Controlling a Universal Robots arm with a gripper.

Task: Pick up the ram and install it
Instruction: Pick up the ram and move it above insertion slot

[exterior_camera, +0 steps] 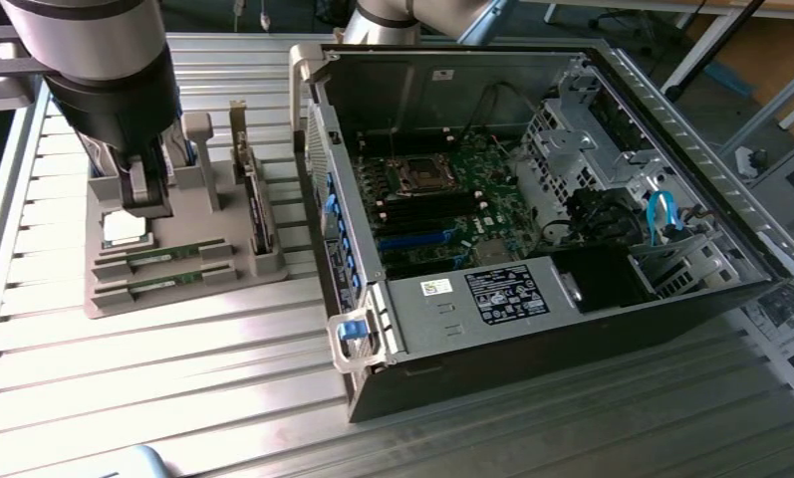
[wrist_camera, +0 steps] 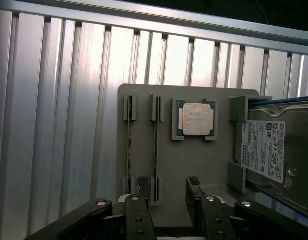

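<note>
A robot arm reaches down over a ribbed aluminium table (exterior_camera: 170, 388), with its gripper (exterior_camera: 144, 202) hanging just above a grey parts tray (exterior_camera: 105, 301). In the wrist view the gripper (wrist_camera: 166, 197) has its two dark fingers (wrist_camera: 138, 210) spread apart with bare tray between them; they grasp nothing. Directly below the hand, two long, narrow green sticks stand parallel in slots of the tray (wrist_camera: 166, 165). The ram (wrist_camera: 156, 147) is the stick closest to the gap between the fingers, its near end just beside one fingertip, and it is untouched. In the exterior view the ram (exterior_camera: 157, 257) stands on edge, just past the hand's tip. The second ram stick (wrist_camera: 130, 150) stands next to it, on the side away from the square silver CPU chip (wrist_camera: 196, 120). That chip sits in its own recess beyond the other finger. Further out on the chip's side, a silver hard drive (wrist_camera: 274, 150) with a white label stands on edge. Well away from the hand is an open computer case (exterior_camera: 530, 349), with the motherboard (exterior_camera: 436, 204) exposed.
</note>
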